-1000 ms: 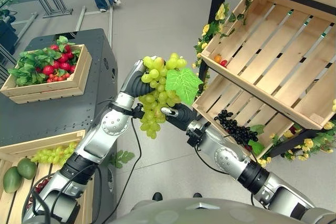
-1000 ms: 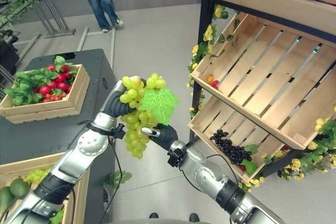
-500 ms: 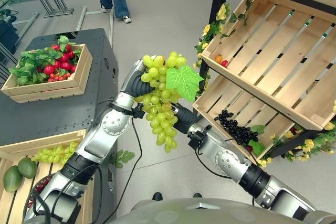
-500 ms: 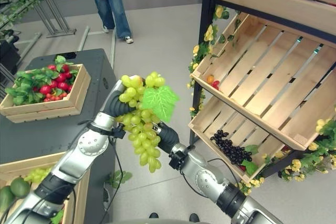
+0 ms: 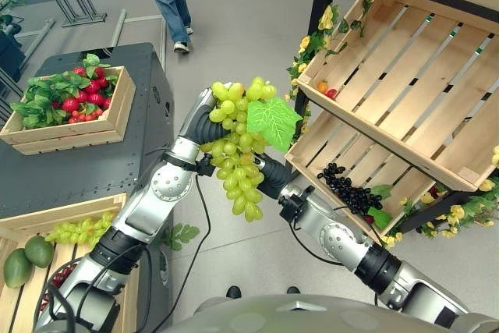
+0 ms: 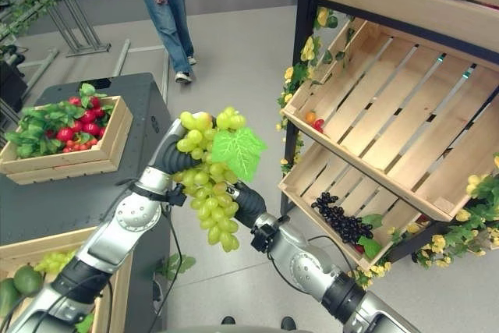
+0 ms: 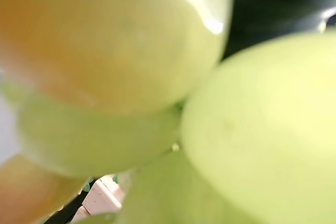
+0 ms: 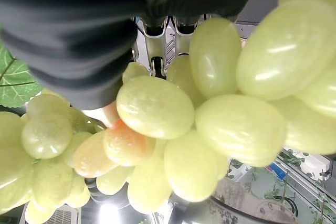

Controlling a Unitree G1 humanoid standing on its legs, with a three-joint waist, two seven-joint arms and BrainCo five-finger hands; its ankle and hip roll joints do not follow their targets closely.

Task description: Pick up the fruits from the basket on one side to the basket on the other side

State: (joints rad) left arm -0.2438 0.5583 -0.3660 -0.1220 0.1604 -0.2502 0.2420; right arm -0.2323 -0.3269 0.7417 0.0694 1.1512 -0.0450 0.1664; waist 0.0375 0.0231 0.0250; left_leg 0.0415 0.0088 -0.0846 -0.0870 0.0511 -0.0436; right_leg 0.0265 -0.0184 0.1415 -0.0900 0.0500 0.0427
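My left hand [image 5: 204, 118] grips the top of a bunch of green grapes [image 5: 238, 146] in mid-air between the two sides, fingers curled into the stem end; my right hand [image 5: 269, 179] sits just behind the dangling bunch, and I cannot tell how its fingers stand. Right of it stand the slatted shelf crates [image 5: 405, 91], the lower holding black grapes [image 5: 349, 190]. A person [image 6: 165, 5] walks beyond the strawberry crate [image 5: 74, 107].

no readable text, labels or numbers
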